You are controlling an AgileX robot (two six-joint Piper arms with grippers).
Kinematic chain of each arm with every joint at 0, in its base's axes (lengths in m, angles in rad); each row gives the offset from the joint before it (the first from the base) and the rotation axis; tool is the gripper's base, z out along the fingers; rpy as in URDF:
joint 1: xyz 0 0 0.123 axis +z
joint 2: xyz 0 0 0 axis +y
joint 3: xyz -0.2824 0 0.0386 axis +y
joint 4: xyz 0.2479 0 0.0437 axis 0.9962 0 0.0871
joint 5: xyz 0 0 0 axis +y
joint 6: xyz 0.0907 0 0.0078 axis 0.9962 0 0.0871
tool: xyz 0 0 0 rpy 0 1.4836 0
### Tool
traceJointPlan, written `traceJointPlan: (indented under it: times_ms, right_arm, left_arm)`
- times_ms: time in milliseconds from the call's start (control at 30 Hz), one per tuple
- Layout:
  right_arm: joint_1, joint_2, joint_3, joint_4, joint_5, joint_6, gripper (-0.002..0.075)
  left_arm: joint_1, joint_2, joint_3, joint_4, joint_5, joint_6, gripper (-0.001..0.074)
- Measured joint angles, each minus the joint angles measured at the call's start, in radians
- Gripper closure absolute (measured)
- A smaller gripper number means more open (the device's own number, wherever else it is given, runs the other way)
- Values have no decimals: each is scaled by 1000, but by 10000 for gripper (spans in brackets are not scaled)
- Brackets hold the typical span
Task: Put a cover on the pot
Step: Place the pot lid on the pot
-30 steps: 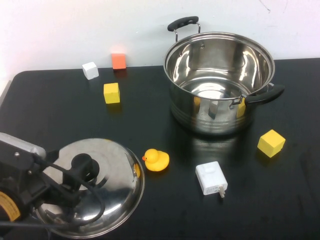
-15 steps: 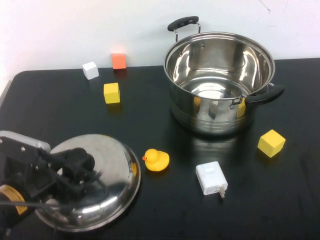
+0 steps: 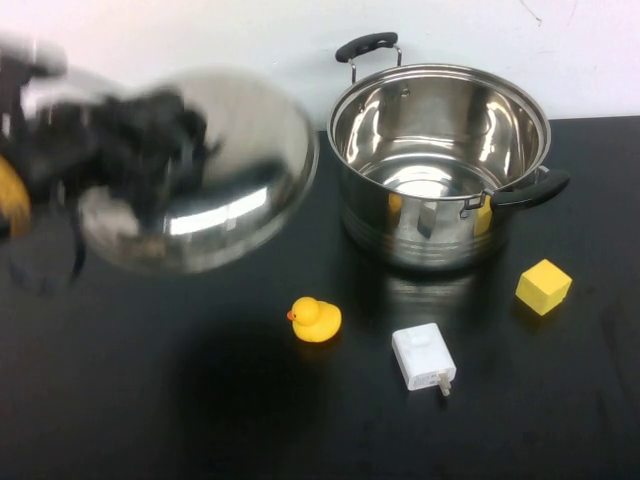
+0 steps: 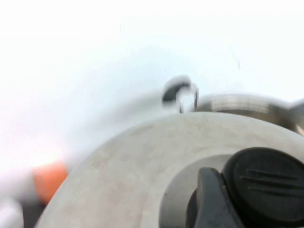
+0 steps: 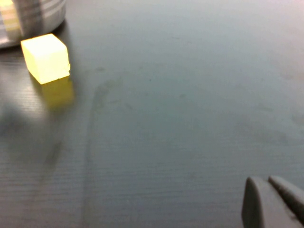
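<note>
Left claw (image 3: 150, 160) lifts one lid (image 3: 240, 170); right claw (image 5: 273, 202) parked

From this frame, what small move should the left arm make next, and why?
Probably carry the lid rightward until it is centred over the pot. The left gripper holds the lid by its knob, raised off the table and left of the pot, whose mouth is open and empty. The right gripper sits shut, low over the table near the yellow cube, not involved.

Black table (image 3: 150, 400) (glossy) against white wall (image 3: 200, 50)
</note>
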Motion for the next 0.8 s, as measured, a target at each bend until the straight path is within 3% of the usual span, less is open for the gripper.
traceJointPlan:
  times_ms: [200, 500, 633, 800]
  right_arm:
    - [0, 0, 0, 0, 0, 0, 728]
    - [0, 0, 0, 0, 0, 0, 728]
    - [0, 0, 0, 0, 0, 0, 728]
    - [0, 0, 0, 0, 0, 0, 728]
  left_arm:
    - [-135, 131, -331, 145, 93, -201, 400]
    - [-368, 409, -676, 398, 209, -371, 400]
    - [-423, 498, -764, 453, 257, -393, 400]
    - [-430, 598, -881, 464, 250, -459, 400]
